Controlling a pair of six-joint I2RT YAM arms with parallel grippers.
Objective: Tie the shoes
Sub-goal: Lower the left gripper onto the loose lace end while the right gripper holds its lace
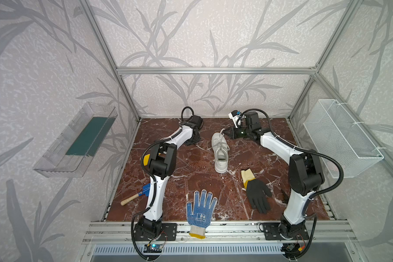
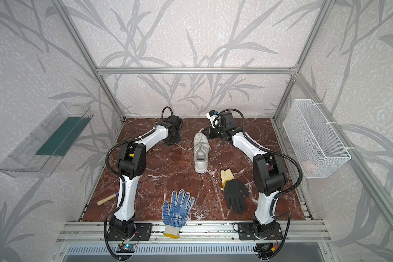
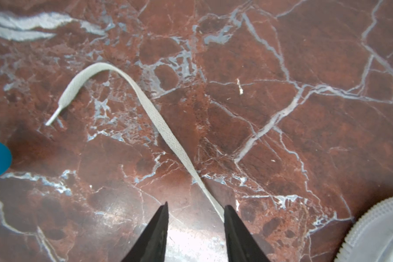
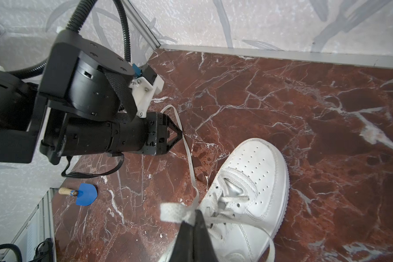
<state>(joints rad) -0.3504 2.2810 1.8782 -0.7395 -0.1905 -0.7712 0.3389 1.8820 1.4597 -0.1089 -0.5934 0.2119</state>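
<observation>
I see left gripper [image 3: 196, 205] fingers apart, loose lace [image 3: 159, 127] between them, against one tip | right gripper [image 4: 196, 217] clamped on other lace [image 4: 171, 213], white sneaker [image 4: 254, 172] just past tips

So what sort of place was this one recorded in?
Probably a robot lab test cell: an aluminium frame with wallpapered panels encloses a marble-patterned tabletop, two robot arms are bolted to the front rail, and a white sneaker lies between them.
</observation>
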